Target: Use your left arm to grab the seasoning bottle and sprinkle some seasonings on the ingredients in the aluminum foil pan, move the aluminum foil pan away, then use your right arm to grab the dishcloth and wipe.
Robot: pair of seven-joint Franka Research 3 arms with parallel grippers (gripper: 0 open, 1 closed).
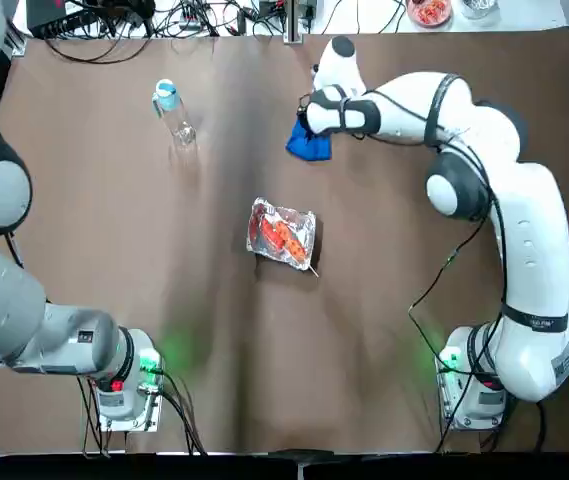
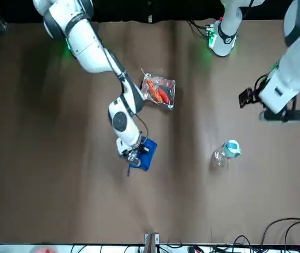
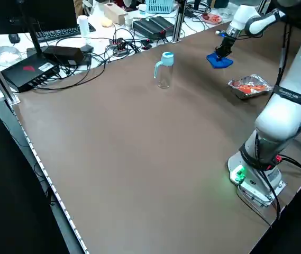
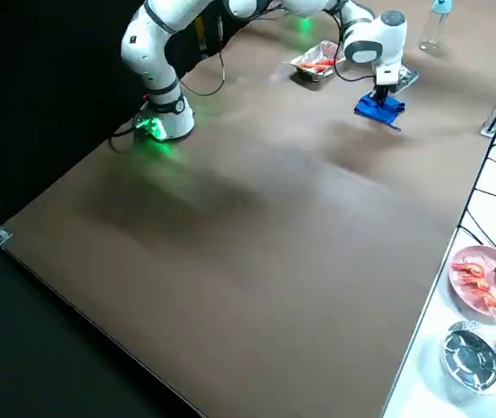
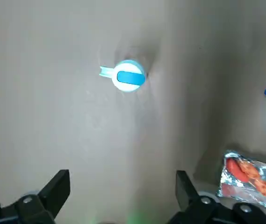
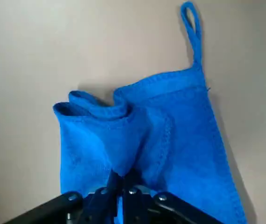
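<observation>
The blue dishcloth [image 6: 170, 135] lies bunched on the brown table, far of centre [image 1: 313, 148]. My right gripper [image 6: 118, 179] is down on it, shut on a raised fold of the cloth [image 2: 133, 155]. The aluminum foil pan [image 1: 284, 235] with red-orange ingredients [image 1: 276, 237] sits mid-table. The seasoning bottle [image 1: 174, 112], clear with a light blue cap, stands upright at the far left. My left gripper [image 5: 122, 176] hangs open and empty high above the table, apart from the bottle [image 5: 128, 78] and the pan [image 5: 252, 182].
Cables and black electronics [image 3: 44, 61] crowd the white bench beyond the table's far edge. A pink plate of food [image 4: 487, 279] and a metal bowl [image 4: 474, 353] sit there too. Arm bases with green lights [image 1: 129, 385] [image 1: 474, 385] stand at the near edge.
</observation>
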